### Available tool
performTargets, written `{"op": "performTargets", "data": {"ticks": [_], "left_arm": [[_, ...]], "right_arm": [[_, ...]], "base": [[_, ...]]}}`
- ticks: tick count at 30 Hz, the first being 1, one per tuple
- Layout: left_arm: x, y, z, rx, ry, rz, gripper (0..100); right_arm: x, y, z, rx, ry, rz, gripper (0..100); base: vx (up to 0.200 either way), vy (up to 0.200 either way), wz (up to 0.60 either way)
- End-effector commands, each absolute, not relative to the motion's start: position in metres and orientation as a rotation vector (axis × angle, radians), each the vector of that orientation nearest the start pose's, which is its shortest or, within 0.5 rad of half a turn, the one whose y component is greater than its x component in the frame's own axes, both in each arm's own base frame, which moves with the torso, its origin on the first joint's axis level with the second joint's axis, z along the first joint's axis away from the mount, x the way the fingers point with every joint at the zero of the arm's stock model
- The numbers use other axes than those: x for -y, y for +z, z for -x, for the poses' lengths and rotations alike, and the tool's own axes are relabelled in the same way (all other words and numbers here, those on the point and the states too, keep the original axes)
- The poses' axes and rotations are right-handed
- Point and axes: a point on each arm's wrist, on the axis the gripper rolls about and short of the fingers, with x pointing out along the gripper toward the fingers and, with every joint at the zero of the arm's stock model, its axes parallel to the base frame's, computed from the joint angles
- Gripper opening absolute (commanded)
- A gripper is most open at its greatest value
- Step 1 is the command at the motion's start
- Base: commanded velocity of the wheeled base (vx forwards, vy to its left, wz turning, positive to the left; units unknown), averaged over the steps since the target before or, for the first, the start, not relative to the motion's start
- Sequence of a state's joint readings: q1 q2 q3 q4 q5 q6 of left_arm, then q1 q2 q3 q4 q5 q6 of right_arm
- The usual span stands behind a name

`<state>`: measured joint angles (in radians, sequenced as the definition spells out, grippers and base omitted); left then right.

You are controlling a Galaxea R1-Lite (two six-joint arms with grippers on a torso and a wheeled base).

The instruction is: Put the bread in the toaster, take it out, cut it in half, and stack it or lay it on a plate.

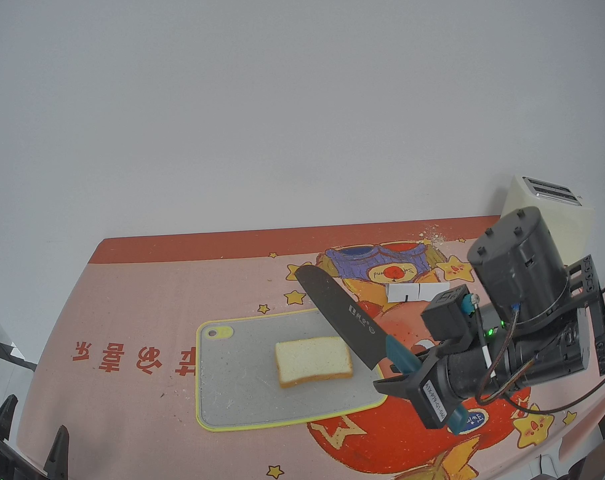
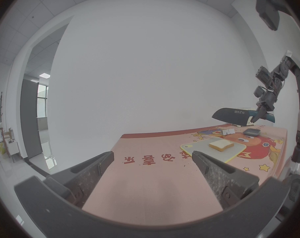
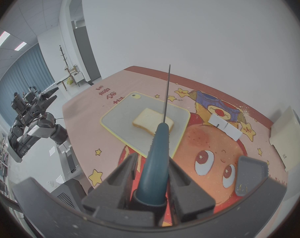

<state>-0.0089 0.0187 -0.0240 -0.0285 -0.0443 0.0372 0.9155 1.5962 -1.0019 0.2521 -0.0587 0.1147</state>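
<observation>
In the head view, your right gripper (image 1: 412,368) is clamped on the teal handle of the knife (image 1: 342,318). The dark blade slants away over the right end of the cutting board (image 1: 242,381). The bread (image 1: 314,361) lies flat on that board as one whole slice. The toaster (image 1: 549,211) stands at the table's (image 1: 116,315) far right corner, well apart from the board. Your left gripper (image 1: 32,435) sits low at the near left edge with its fingers spread.

In the left wrist view, the left gripper (image 2: 155,172) stands wide apart and holds nothing, over bare tabletop. Farther off, the knife (image 2: 234,115) hangs clear above the table (no contact with the slice), and the bread (image 2: 221,145) rests on the cutting board (image 2: 196,147).

In the right wrist view, the right gripper (image 3: 153,162) closes tightly round the knife (image 3: 158,139) handle. You see the blade edge-on, not yet lined up over the bread (image 3: 151,120). A dark grey pad (image 3: 250,176) lies on the table near the toaster (image 3: 288,139).
</observation>
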Motion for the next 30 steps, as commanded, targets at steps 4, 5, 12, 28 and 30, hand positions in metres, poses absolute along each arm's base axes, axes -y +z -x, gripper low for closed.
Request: {"op": "performTargets", "data": {"ticks": [4,5,12,28,30], "left_arm": [[0.001,0.244,0.012,0.323,-0.146,0.006,100],[0.002,0.248,0.003,0.293,-0.184,0.004,100],[0.022,0.288,-0.070,0.229,-0.454,0.009,100],[0.102,0.223,-0.190,-0.043,-0.749,-0.080,0],[0.111,0.214,-0.198,-0.071,-0.768,-0.075,0]], "right_arm": [[-0.212,0.186,-0.158,-0.812,0.768,0.320,0],[-0.212,0.186,-0.156,-0.813,0.771,0.325,0],[-0.215,0.180,-0.150,-0.825,0.786,0.346,0],[-0.230,0.165,-0.156,-0.855,0.764,0.379,0],[-0.231,0.163,-0.156,-0.862,0.764,0.384,0]], "base": [[0.000,0.000,0.00],[0.000,0.000,0.00],[0.000,0.000,0.00],[0.000,0.000,0.00],[0.000,0.000,0.00]]}}
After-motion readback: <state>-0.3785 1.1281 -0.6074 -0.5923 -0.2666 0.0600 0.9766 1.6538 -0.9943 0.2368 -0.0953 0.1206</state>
